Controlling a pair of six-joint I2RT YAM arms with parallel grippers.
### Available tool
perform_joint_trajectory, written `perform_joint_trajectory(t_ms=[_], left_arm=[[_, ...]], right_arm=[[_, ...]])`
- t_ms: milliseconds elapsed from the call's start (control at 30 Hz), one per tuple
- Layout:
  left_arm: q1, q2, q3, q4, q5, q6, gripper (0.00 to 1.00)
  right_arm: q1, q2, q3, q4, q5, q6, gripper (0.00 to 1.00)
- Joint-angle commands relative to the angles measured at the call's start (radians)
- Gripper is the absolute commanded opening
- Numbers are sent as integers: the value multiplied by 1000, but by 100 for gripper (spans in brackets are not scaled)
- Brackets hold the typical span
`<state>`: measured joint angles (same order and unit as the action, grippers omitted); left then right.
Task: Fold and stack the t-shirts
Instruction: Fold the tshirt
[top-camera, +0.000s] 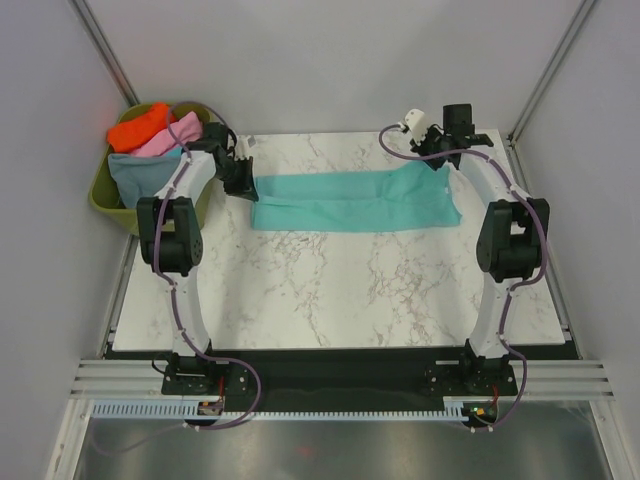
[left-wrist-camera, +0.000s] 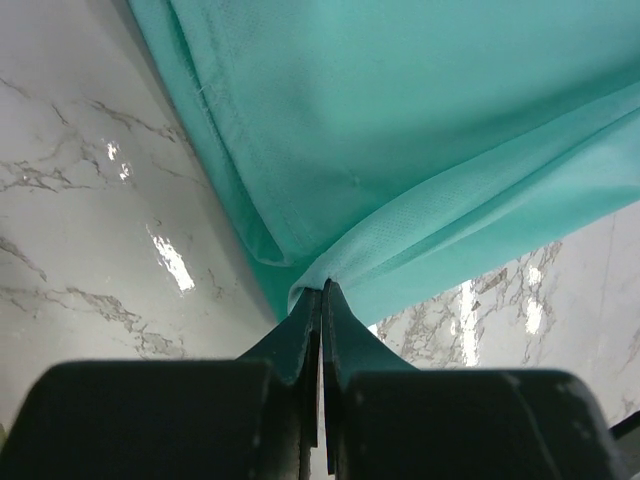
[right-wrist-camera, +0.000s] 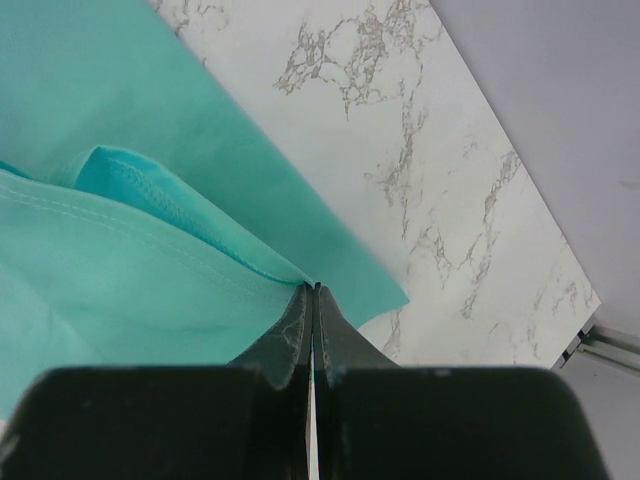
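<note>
Teal-green tee (top-camera: 355, 200) lies as a long folded strip across far part of table (top-camera: 330, 290), L fingers (left-wrist-camera: 298, 345) & R fingers (right-wrist-camera: 292, 340) each pressed tight, pinching its opposite ends.

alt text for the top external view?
A teal-green t-shirt, folded into a long strip, lies across the far half of a marble table, left gripper pinching its left end and right gripper its right. An olive tub holding other t-shirts sits on the table's far-left corner.
</note>
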<state>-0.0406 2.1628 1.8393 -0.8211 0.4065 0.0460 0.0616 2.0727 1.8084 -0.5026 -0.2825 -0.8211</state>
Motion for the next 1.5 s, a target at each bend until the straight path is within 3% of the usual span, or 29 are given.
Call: perform_joint_trajectory(t_ms=[0, 300, 333, 367, 400, 500, 533, 600, 633, 833, 1000, 1200, 1467], left_arm=[[4, 19, 46, 22, -28, 32, 2], [2, 28, 64, 34, -124, 2, 2], [-1, 20, 66, 37, -138, 21, 9], [-5, 11, 70, 40, -144, 35, 39], [-5, -12, 74, 40, -117, 41, 46], [-7, -84, 63, 45, -34, 28, 59], [-10, -101, 57, 48, -17, 11, 63], [-22, -130, 43, 50, 9, -1, 65], [-28, -153, 38, 50, 17, -9, 67], [-79, -156, -2, 45, 48, -29, 65], [-117, -67, 3, 39, 23, -32, 60], [-117, 14, 38, 39, -35, -15, 57], [-117, 92, 83, 40, -84, 2, 57]], right_arm=[[15, 20, 62, 58, 23, 34, 0], [18, 66, 81, 128, 68, 105, 0], [20, 67, 81, 134, 83, 114, 1], [23, 63, 77, 142, 89, 128, 6], [23, 61, 74, 163, 97, 141, 10], [24, 24, 51, 228, 137, 224, 41], [24, -8, 40, 243, 146, 247, 56], [23, -34, 23, 265, 157, 290, 65], [24, -61, 17, 266, 157, 301, 83], [23, -161, -70, 251, 131, 446, 94], [21, -161, -100, 123, 68, 601, 92], [-32, -102, -116, 56, -38, 857, 71], [-40, -60, -129, 39, -73, 873, 95]])
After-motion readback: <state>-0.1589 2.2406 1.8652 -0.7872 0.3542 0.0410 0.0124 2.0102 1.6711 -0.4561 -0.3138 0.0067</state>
